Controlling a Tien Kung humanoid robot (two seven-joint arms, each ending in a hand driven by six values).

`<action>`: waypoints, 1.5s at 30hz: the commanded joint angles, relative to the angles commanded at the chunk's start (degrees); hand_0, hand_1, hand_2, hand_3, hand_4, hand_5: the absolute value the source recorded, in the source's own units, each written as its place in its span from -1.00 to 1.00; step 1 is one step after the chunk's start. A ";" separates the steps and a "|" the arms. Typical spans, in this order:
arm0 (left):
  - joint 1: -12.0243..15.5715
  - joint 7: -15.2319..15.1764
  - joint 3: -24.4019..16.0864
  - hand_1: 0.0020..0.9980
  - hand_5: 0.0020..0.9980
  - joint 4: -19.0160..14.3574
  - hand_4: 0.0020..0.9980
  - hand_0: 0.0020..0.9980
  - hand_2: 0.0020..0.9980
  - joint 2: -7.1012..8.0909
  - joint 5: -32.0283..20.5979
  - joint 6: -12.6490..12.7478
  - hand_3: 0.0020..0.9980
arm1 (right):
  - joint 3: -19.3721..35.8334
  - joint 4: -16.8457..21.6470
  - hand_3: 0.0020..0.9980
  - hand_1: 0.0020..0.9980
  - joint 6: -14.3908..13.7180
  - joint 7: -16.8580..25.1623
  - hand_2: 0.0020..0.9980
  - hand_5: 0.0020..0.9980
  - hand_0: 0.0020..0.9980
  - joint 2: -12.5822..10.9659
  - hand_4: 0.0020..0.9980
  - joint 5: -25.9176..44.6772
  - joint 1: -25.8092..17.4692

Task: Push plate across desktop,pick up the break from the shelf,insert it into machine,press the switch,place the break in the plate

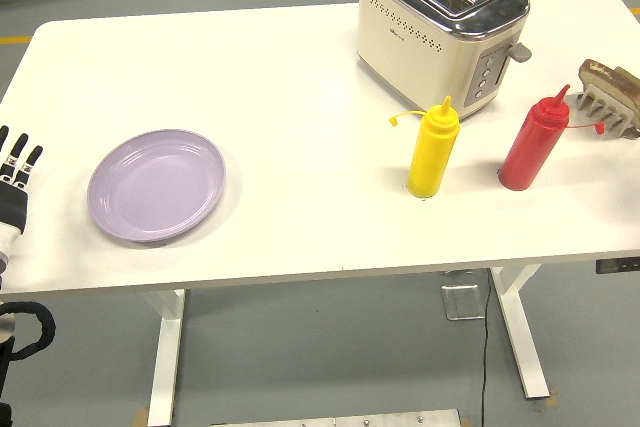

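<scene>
My left hand [15,172] at table's [300,97] left edge, fingers extended, holding nothing, just beside purple plate [157,185]; toaster [442,27] well apart, far right.

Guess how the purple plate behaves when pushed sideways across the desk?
The purple plate lies flat and low, so it probably slides, not tips. Its glossy look on the smooth white table suggests little friction. The left hand sits beside it.

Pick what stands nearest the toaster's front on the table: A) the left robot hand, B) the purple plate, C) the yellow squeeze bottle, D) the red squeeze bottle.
C: the yellow squeeze bottle stands just in front of the toaster, closer than the red squeeze bottle; the purple plate and left robot hand lie far left.
</scene>
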 joint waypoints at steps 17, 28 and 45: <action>-4.81 -0.10 8.18 0.82 1.00 5.27 0.26 0.72 0.97 -0.26 -1.23 -0.91 0.82 | -2.29 -0.76 0.81 0.74 -1.54 4.03 0.81 -0.77 0.86 -1.79 0.32 -23.63 1.19; -6.25 -0.32 11.76 0.82 1.00 6.68 0.27 0.72 0.98 -0.87 -2.09 -1.09 0.82 | -3.94 -2.22 0.86 0.79 -0.11 4.47 0.85 -0.75 0.90 -5.01 0.39 -38.89 2.98; -9.34 -1.04 19.28 0.82 1.00 8.35 0.27 0.72 0.97 -3.51 -4.13 -1.20 0.82 | -8.08 -9.38 0.87 0.79 3.63 3.17 0.84 -0.74 0.90 -9.27 0.45 -49.31 7.93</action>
